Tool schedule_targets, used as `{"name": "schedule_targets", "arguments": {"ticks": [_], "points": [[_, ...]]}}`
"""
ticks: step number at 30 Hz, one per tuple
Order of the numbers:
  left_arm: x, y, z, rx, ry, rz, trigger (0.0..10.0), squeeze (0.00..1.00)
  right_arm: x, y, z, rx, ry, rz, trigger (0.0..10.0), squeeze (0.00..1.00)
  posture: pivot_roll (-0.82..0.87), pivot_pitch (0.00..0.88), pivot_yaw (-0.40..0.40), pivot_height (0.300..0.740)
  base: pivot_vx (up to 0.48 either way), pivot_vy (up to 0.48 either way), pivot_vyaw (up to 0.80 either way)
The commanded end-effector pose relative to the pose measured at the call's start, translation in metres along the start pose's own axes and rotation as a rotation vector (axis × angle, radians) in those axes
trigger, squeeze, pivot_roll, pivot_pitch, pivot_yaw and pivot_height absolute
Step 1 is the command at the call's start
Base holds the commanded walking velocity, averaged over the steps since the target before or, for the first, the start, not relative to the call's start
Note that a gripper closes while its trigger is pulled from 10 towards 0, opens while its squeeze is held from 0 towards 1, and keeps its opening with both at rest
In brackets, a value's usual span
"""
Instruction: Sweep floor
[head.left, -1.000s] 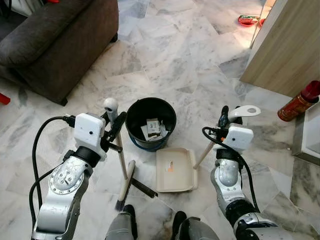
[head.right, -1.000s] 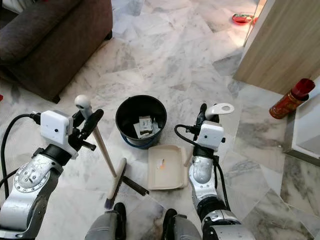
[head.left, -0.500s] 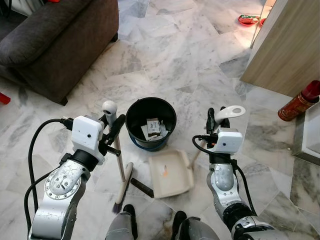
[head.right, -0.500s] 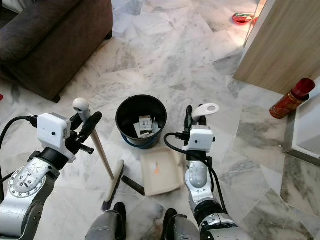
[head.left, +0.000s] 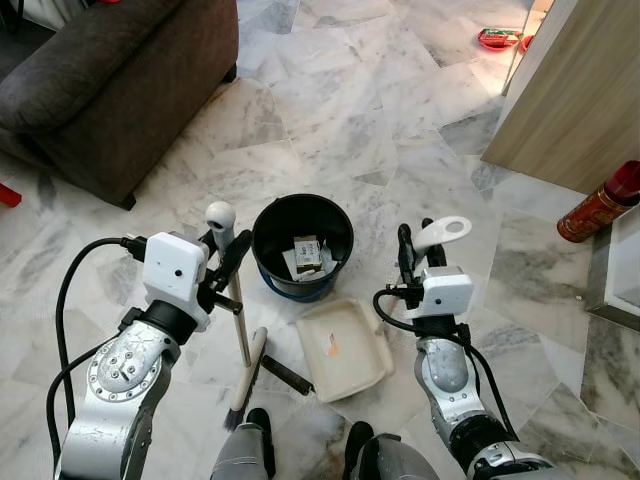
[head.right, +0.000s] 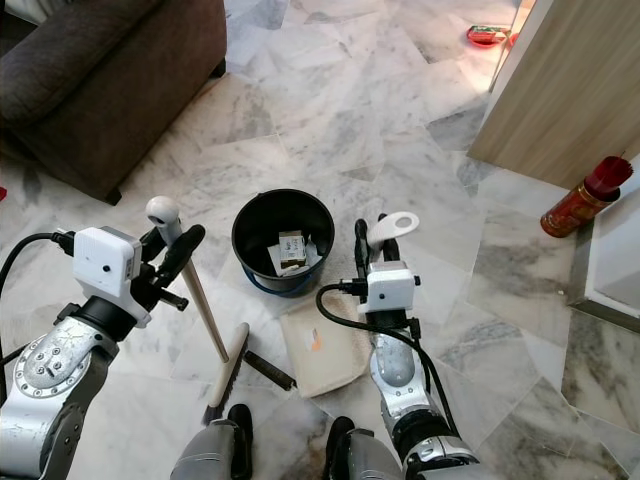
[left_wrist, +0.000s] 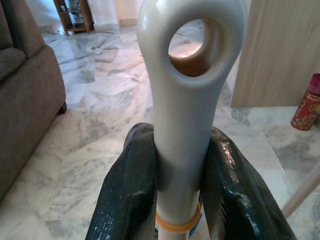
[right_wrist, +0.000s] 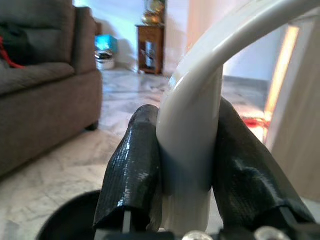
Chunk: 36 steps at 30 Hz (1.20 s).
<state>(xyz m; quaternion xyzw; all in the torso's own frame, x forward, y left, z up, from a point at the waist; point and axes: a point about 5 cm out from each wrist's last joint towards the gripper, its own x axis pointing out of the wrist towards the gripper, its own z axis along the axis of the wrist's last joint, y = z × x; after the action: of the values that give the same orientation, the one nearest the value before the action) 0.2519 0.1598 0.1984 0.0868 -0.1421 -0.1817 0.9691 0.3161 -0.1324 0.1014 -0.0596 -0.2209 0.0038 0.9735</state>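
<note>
Right claw (head.right: 370, 240) is pinching the dustpan handle (head.right: 392, 224), pulling inward and tilting the dustpan (head.left: 343, 348) beside the bin (head.left: 303, 245). Left claw (head.left: 228, 250) is clamping the broom (head.left: 240, 320), bristles on floor. You're not yet ready to tip debris.

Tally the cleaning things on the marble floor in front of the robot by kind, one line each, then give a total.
Black round plastic bucket: 1
Cream plastic dustpan, its handle clamped in the right gripper: 1
Cream long-handled brush, its handle clamped in the left gripper: 1
Total: 3
</note>
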Motion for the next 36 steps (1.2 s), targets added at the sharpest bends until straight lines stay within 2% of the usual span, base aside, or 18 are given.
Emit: {"name": "schedule_targets", "arguments": {"ticks": [1,4,6,15,25,36], "points": [[0.000,0.001,-0.001,0.003,-0.010,0.018,10.0,0.00,-0.001,-0.010,-0.001,0.006,0.009,-0.065,10.0,0.00,0.37,0.312,-0.017,0.740,0.000,0.000,0.00],[0.004,0.002,-0.007,-0.005,-0.010,0.045,10.0,0.00,0.006,-0.023,0.007,0.029,-0.042,-0.119,10.0,0.00,0.36,0.284,-0.024,0.740,0.000,0.000,0.00],[0.009,0.001,-0.007,-0.011,-0.025,0.049,10.0,0.00,0.012,-0.032,0.013,-0.004,-0.078,-0.110,10.0,0.00,0.35,0.256,-0.031,0.740,0.000,0.000,0.00],[0.021,-0.003,-0.013,-0.029,-0.043,0.060,10.0,0.00,0.032,-0.051,0.029,-0.017,-0.145,-0.153,10.0,0.00,0.30,0.185,-0.059,0.740,0.000,0.000,0.00],[0.028,-0.008,-0.020,-0.053,-0.067,0.082,10.0,0.00,0.024,-0.057,0.023,-0.017,-0.102,-0.157,10.0,0.00,0.27,0.155,-0.070,0.740,0.000,0.000,0.00],[0.031,-0.013,-0.023,-0.057,-0.085,0.088,10.0,0.00,0.023,-0.063,0.020,0.001,-0.059,-0.190,10.0,0.00,0.26,0.139,-0.077,0.740,0.000,0.000,0.00]]}}
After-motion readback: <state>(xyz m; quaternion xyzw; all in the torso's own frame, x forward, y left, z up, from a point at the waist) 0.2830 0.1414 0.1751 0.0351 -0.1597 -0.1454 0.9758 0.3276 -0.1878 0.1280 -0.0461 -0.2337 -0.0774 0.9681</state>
